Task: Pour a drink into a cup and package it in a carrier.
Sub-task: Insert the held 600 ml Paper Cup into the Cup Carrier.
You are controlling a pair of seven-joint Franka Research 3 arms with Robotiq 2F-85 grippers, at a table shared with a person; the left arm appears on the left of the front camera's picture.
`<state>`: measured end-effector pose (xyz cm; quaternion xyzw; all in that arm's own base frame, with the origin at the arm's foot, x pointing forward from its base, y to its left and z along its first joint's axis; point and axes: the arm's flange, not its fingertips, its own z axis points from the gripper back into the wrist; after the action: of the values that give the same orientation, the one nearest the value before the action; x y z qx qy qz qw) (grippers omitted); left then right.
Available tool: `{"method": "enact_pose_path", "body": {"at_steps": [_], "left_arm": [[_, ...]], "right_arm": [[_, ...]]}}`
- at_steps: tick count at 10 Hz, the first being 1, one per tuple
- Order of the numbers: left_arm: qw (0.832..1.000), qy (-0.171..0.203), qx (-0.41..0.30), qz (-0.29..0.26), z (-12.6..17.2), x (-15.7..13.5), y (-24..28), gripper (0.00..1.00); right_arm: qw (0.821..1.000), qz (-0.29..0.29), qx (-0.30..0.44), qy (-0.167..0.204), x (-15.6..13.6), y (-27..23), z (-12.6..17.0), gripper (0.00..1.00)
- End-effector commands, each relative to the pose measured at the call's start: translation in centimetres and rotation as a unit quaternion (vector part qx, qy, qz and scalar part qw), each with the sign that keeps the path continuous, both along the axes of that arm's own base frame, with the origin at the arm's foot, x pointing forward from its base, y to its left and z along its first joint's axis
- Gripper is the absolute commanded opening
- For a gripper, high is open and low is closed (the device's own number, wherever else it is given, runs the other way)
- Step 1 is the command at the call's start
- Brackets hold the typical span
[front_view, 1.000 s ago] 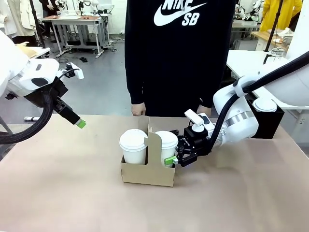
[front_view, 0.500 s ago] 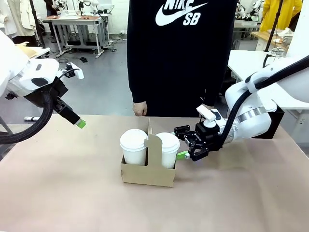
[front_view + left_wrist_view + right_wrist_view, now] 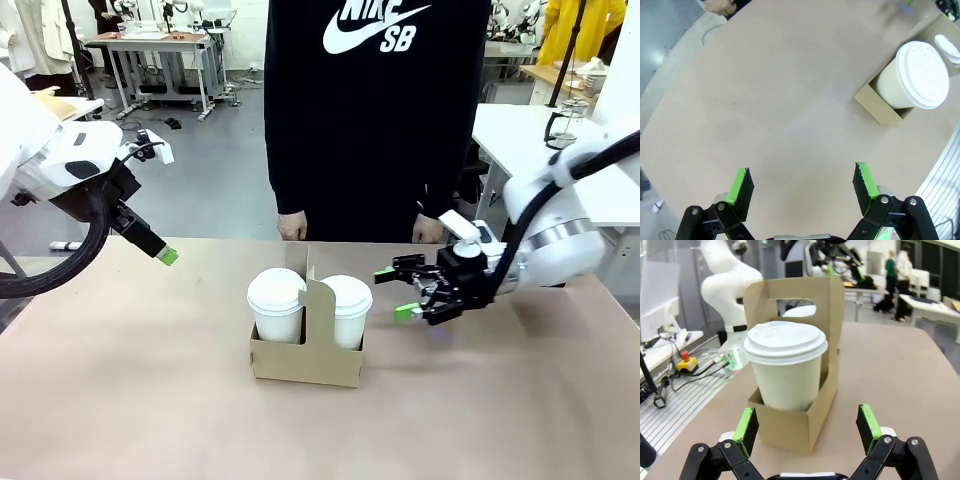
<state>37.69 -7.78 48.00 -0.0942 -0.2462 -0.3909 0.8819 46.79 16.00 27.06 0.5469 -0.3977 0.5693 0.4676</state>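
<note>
Your right wrist view shows the carrier (image 3: pixel 805 425) handle's cut-out, face-on. Both the right gripper (image 3: pixel 398 292) and left gripper (image 3: pixel 802 182) are spread wide, empty, touching nothing.

Surface (image 3: pixel 120 400): covered in matt tan sheet, smooth, paper-like, faintly creased. Carrier (image 3: pixel 305 362): brown cardboard, matt, raw cut edges seen at the handle tab. Cups (image 3: pixel 277 318): white paper walls, matt. Lids (image 3: pixel 785 342): white plastic, smooth, slight sheen, embossed marks noted on top. Right gripper (image 3: pixel 397 292) and left gripper (image 3: pixel 803 181): black matt bodies with bolted links; green pads (image 3: pixel 746 429), rubbery, finely ribbed at the edges. Arm shells (image 3: pixel 560 215): glossy white plastic. Person's top (image 3: pixel 375 130): black cloth, printed white.
</note>
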Motion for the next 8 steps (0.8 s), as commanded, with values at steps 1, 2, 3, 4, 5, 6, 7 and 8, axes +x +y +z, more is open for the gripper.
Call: {"method": "enact_pose_path", "body": {"at_steps": [1, 2, 3, 4, 5, 6, 7, 8], "left_arm": [[1.0, 0.001, 0.001, 0.008, 0.0, 0.0, -0.1, 1.0], [1.0, 0.001, 0.001, 0.008, 0.0, 0.0, -0.1, 1.0], [1.0, 0.001, 0.001, 0.008, 0.0, 0.0, -0.1, 1.0], [1.0, 0.001, 0.001, 0.008, 0.0, 0.0, -0.1, 1.0], [1.0, 0.001, 0.001, 0.008, 0.0, 0.0, -0.1, 1.0], [1.0, 0.001, 0.001, 0.008, 0.0, 0.0, -0.1, 1.0], [1.0, 0.001, 0.001, 0.008, 0.0, 0.0, -0.1, 1.0], [1.0, 0.001, 0.001, 0.008, 0.0, 0.0, -0.1, 1.0]], "right_arm": [[0.996, -0.069, -0.056, 0.029, -1.6, -4.2, 2.7, 1.0], [0.989, -0.111, -0.083, 0.05, -2.4, -6.7, 3.8, 1.0], [0.975, -0.168, -0.123, 0.08, -3.3, -9.6, 4.7, 1.0], [0.958, -0.217, -0.157, 0.101, -4.1, -12.2, 5.1, 1.0], [0.945, -0.253, -0.173, 0.114, -5.1, -14.7, 5.5, 1.0], [0.936, -0.276, -0.179, 0.122, -6.2, -16.6, 6.0, 1.0], [0.929, -0.295, -0.184, 0.127, -7.3, -18.1, 6.4, 1.0], [0.922, -0.309, -0.194, 0.13, -7.9, -18.7, 6.7, 1.0]]}}
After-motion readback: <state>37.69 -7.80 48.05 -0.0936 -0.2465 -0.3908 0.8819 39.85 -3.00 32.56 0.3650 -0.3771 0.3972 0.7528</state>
